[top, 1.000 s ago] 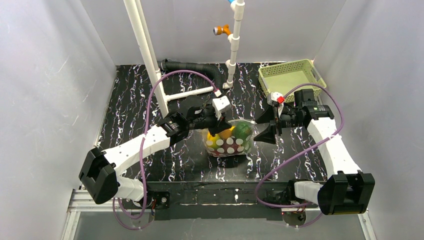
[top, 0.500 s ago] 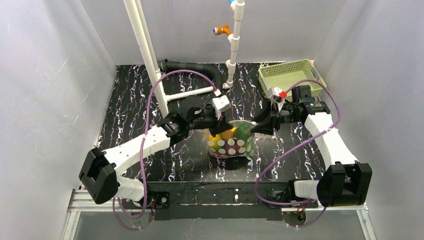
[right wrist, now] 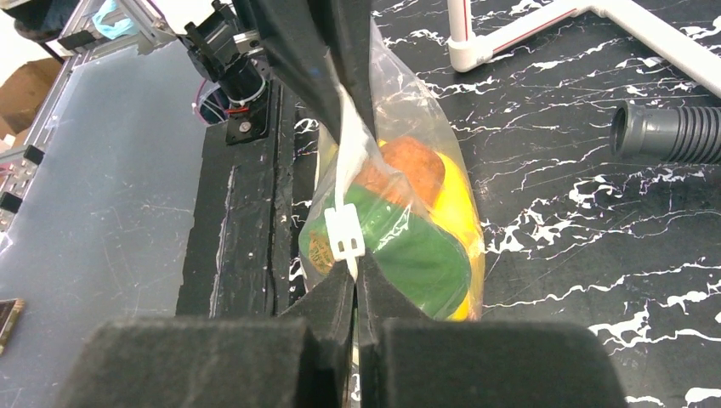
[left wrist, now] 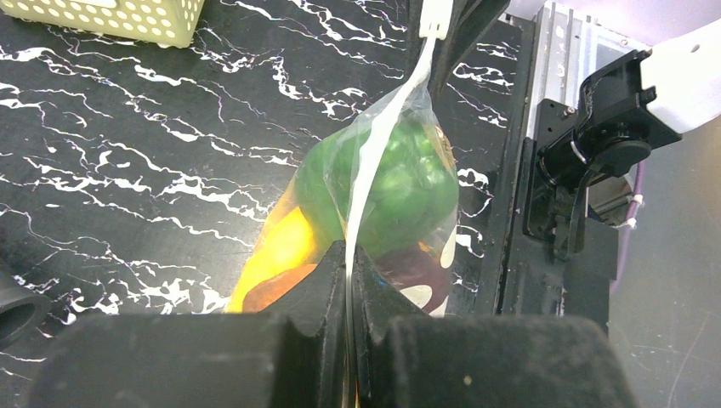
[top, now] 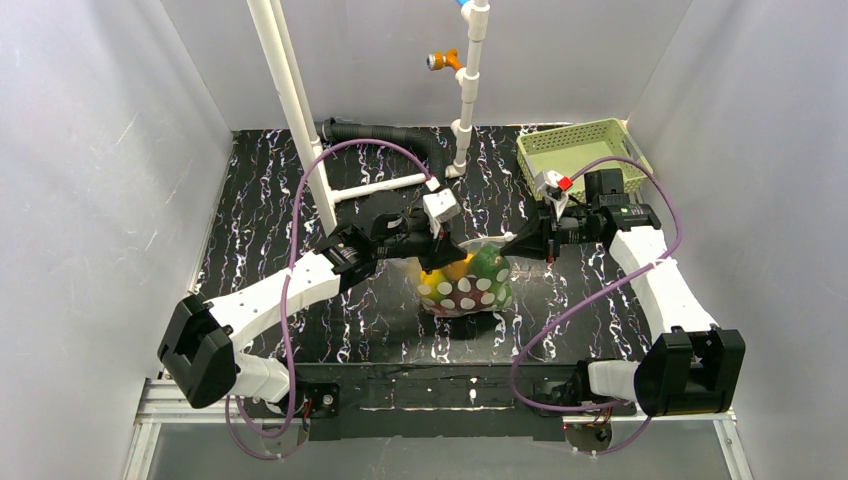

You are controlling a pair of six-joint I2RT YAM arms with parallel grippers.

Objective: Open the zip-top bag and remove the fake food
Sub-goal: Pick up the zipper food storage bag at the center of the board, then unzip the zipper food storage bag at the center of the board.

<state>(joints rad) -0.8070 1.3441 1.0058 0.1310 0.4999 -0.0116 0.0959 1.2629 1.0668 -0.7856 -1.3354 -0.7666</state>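
my left gripper [left wrist: 349, 255] is clamped near the middle of the zip-top bag [top: 462, 290] seal. my right gripper [right wrist: 357, 285] is clamped on the right end, just beside the white slider [right wrist: 344, 232]. the bag stands mid-table [top: 260, 200] with the fake food [left wrist: 400, 183] inside. i cannot read any writing.

My left claw [top: 437, 262] and right claw [top: 508, 250] stand nose to nose across the zip-top bag [top: 463, 288], closing the middle, so I can pass freely over the bare table [top: 260, 215] near and left, for pipe posts [top: 296, 110] and hose [top: 385, 133] bar the back and the green basket [top: 580, 128] the far right.
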